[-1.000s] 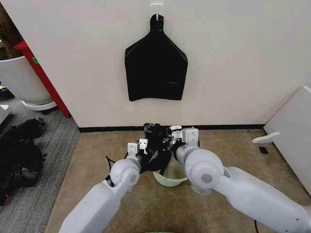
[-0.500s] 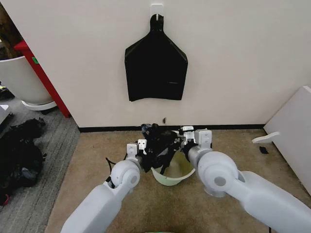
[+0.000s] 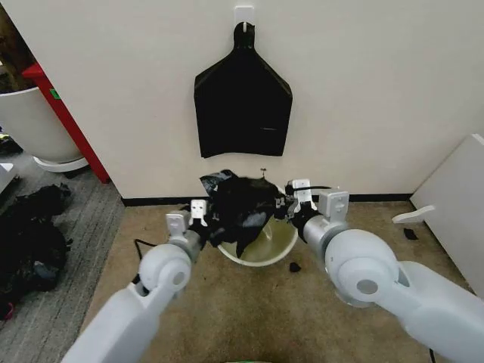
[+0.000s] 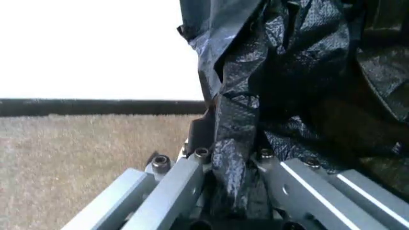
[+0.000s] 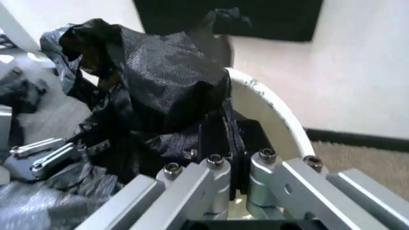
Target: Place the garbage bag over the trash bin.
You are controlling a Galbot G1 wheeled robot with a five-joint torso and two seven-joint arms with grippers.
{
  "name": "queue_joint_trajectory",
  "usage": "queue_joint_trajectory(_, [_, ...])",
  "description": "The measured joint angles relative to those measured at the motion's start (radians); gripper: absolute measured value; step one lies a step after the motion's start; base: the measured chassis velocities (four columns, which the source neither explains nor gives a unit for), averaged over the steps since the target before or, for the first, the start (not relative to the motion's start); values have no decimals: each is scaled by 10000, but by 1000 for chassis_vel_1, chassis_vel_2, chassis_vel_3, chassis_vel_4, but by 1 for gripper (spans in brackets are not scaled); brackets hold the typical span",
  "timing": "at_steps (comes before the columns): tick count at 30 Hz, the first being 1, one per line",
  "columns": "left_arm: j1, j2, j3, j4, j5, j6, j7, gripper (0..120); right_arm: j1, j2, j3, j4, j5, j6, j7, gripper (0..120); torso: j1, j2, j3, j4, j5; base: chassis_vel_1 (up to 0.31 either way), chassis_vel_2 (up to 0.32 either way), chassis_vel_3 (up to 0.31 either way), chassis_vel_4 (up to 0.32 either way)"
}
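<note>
Pretty tight at the bin (image 3: 261,249): the bag (image 3: 240,206) drapes over its near-left rim, both grippers crowd either side, and the wall (image 3: 363,98) sits right behind. Open carpet (image 3: 249,318) in front and to the right, just a small dark scrap (image 3: 295,266) lying there.

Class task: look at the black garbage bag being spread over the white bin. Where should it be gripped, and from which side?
Grip the garbage bag at its thin edge film, one fold on each side, as the left gripper and right gripper do now. Come from the robot's side of the trash bin, since the wall stands close behind it. The crinkled film is loose, so pinching an edge probably works best.
</note>
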Motion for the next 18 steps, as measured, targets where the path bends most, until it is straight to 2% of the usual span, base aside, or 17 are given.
queue_joint_trajectory(5, [186, 160, -342, -337, -327, 33, 141, 2, 87, -15, 52, 205, -134, 3, -143, 0, 0, 0, 0, 1, -1, 0, 0, 0, 0])
queue_joint_trajectory(7, [420, 290, -696, -567, -430, 5, 324, 2, -62, -209, 249, 220, -627, -17, -322, 0, 0, 0, 0, 0, 0, 0, 0, 0, 0])
queue_joint_trajectory(18, [683, 265, -1159, -677, -407, 9, 521, 2, -546, -775, 568, -300, -1309, -16, -440, 0, 0, 0, 0, -1, 2, 0, 0, 0, 0])
